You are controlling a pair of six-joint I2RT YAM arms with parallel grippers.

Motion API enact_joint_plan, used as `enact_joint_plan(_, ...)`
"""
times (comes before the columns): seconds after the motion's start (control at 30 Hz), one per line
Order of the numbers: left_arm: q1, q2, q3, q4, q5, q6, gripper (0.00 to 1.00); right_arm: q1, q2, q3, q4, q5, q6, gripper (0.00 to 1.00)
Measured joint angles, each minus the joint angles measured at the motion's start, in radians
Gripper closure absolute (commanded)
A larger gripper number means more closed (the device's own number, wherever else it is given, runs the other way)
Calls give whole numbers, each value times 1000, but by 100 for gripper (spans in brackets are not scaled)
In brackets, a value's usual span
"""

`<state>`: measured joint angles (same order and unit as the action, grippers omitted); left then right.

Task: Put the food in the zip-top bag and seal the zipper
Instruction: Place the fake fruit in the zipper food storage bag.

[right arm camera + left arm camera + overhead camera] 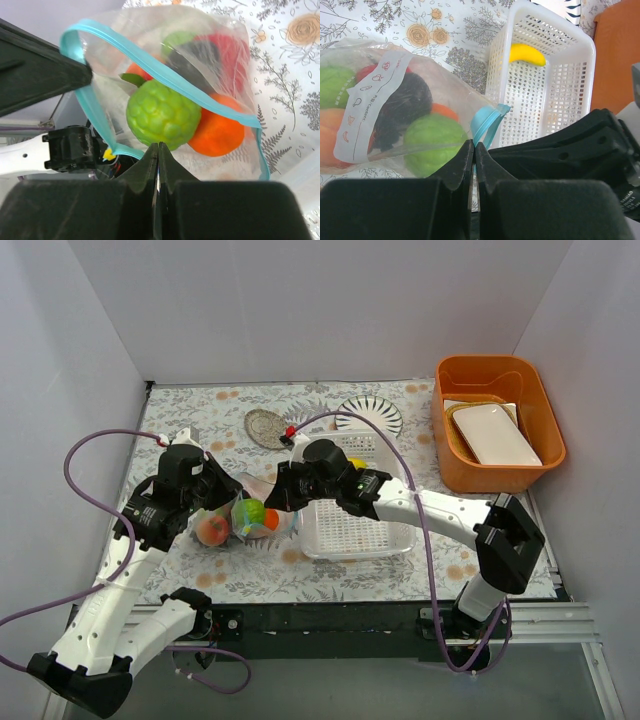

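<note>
A: Right, left side first. What is the left gripper [474,148] doing?

B: Jaws pressed together, pinching one end of the zip-top bag [395,100] at its mouth. The bag lies on the flowered table [450,565], between the two arms.

A: Contents?

B: Well filled. There is a green ball [162,114], an orange [220,130], a peach [212,530], and something red and something dark behind. The zipper [155,71] gapes in a wide loop, nowhere pressed shut.

A: And the right gripper [157,148]?

B: Fingers closed tight at the near lip. They hold nothing, the tips free over the open mouth.

A: Further right?

B: A white basket [570,90] just beside the bag, with a banana [527,54] lying in it. An orange bin [490,362] stands well apart.

A: Verdict?

B: Mostly loaded. The banana is left to bag, then the whole seal.
</note>
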<state>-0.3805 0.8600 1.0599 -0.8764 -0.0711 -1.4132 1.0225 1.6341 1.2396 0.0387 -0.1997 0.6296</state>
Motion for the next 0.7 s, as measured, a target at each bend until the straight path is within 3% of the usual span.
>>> enact_joint_plan(0.27,0,1,2,-6,0,2,100,0,48,-3,-38,-34,-2,89)
enact_joint_plan(0.5,0,22,20,-15,0,4,100,6,206,84,-48,-121,-9,82)
enact_joint_plan(0.7,0,25,24,-21,0,5,100,14,224,168,-59,-150,-26,79)
